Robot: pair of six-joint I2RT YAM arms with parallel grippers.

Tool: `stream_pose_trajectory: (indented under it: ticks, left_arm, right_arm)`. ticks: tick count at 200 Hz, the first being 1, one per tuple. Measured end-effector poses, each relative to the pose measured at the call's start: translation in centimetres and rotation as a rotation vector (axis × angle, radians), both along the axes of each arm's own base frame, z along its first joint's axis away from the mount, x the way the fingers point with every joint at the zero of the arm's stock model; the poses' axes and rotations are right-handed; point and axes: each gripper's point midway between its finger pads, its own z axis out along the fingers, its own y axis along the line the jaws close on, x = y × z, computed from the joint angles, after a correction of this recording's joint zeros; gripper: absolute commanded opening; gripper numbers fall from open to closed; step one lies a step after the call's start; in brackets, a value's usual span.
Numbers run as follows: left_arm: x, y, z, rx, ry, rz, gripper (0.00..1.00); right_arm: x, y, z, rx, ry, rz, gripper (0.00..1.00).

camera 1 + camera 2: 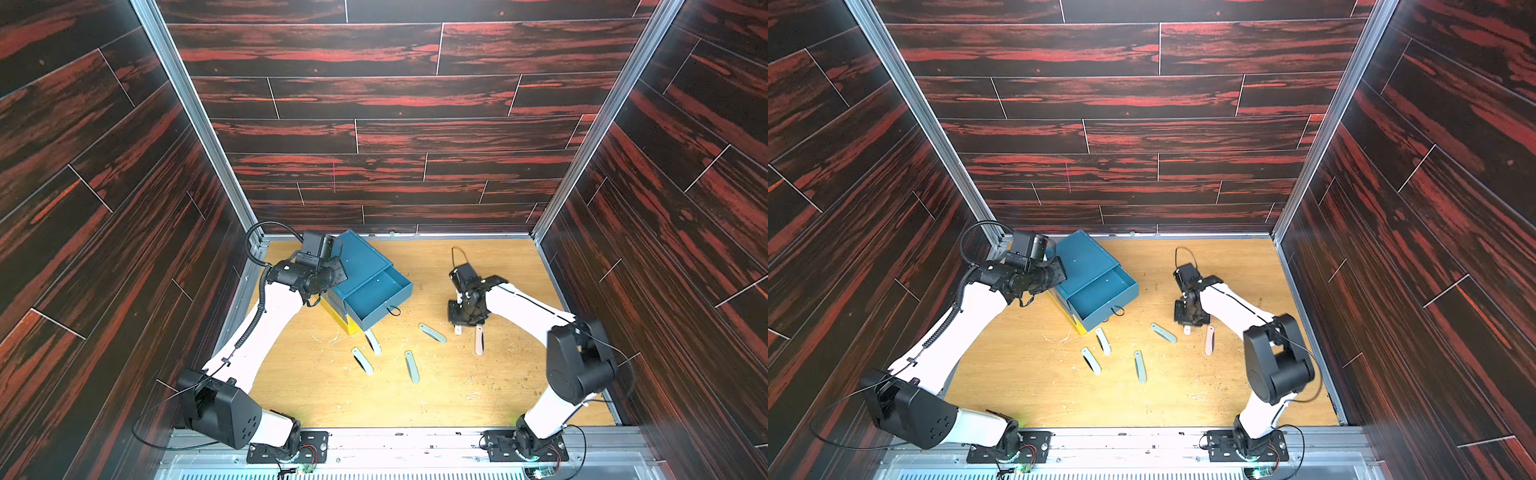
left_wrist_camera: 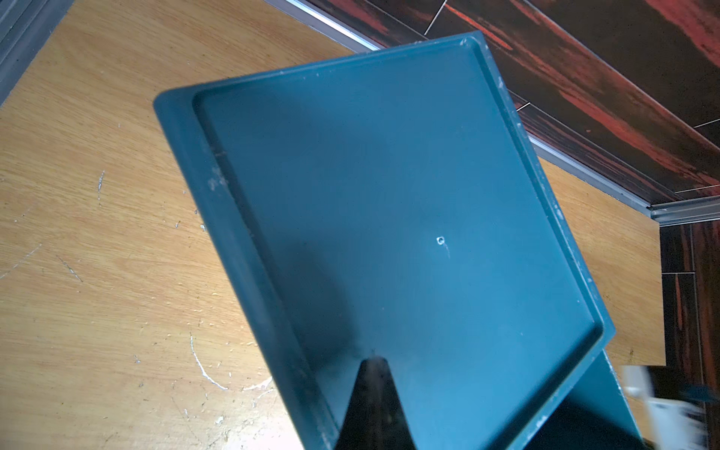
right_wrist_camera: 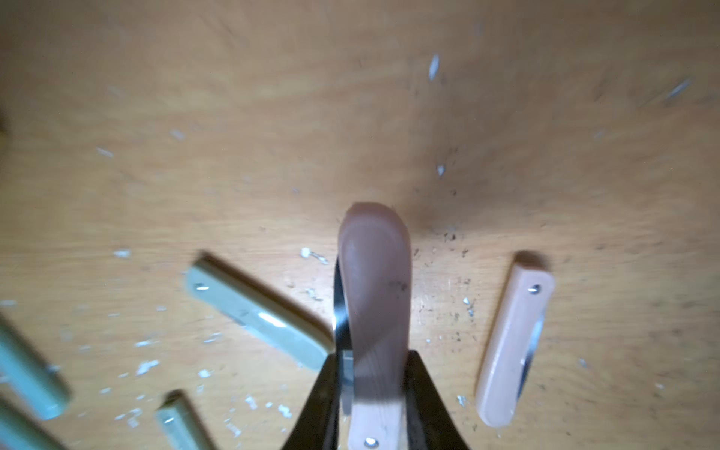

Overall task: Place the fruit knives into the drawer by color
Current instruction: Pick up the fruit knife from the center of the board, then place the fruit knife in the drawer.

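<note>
at the far left of the light wooden tabletop [image 1: 457, 399], close to the aluminium back rail [image 1: 465, 236]: small cube-shaped plastic drawer chest [image 1: 359, 259], teal on top, yellow below, set at an angle to the table edges. teal upper drawer [image 1: 380, 297] pulled well out toward the table's middle, thin black loop pull [image 1: 393, 310] hanging at its front.

left gripper [image 2: 374, 368] pressed together, tip down on the chest's teal lid near one raised rim, in the left wrist view. small white mark [image 2: 440, 240] on that lid, perhaps a letter, too small to read.

right gripper [image 3: 374, 370] on the right half of the board, well apart from the drawer, pinching a slim folded pinkish knife [image 3: 374, 288] by one end, metal blade edge showing along its side, free end pointing down toward the board. second pinkish knife [image 1: 479, 340] flat on the board just beside that gripper.

between gripper and chest, four pale grey-green folded knives, none touching: grey-green knife by the gripper [image 1: 432, 332], grey-green knife toward the near edge [image 1: 412, 366], grey-green knife at the drawer front [image 1: 372, 341], grey-green knife left of the group [image 1: 362, 360].

wide open board from the knives to the near metal rail [image 1: 415, 434], and more open board beyond the right gripper up to the back rail.
</note>
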Motion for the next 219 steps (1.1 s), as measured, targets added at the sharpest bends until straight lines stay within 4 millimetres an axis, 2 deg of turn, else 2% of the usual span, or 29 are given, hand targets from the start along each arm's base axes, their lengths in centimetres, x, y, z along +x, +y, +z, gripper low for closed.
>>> stream_pose_trajectory:
  ticks: [56,100,122,149,219]
  left_arm:
    - [0.0,0.0,0.0,0.001,0.0,0.001,0.0]
    - [0.0,0.0,0.0,0.0,-0.002,0.001,0.0]
    - [0.1,0.0,0.1,-0.002,-0.005,0.001,0.0]
    - [0.1,-0.1,-0.1,-0.004,-0.003,0.0,0.0]
    - [0.1,-0.1,-0.7,-0.008,0.004,0.006,0.0]
  right_arm:
    - [2.3,1.7,9.0,0.036,-0.172,0.036,0.16]
    - [2.6,5.2,15.9,0.07,-0.291,0.117,0.16]
    - [2.7,7.4,18.6,0.095,-0.344,0.164,0.16]
    - [2.6,10.0,19.8,0.115,-0.368,0.225,0.16]
    - [1.4,16.4,19.9,0.167,-0.368,0.375,0.16]
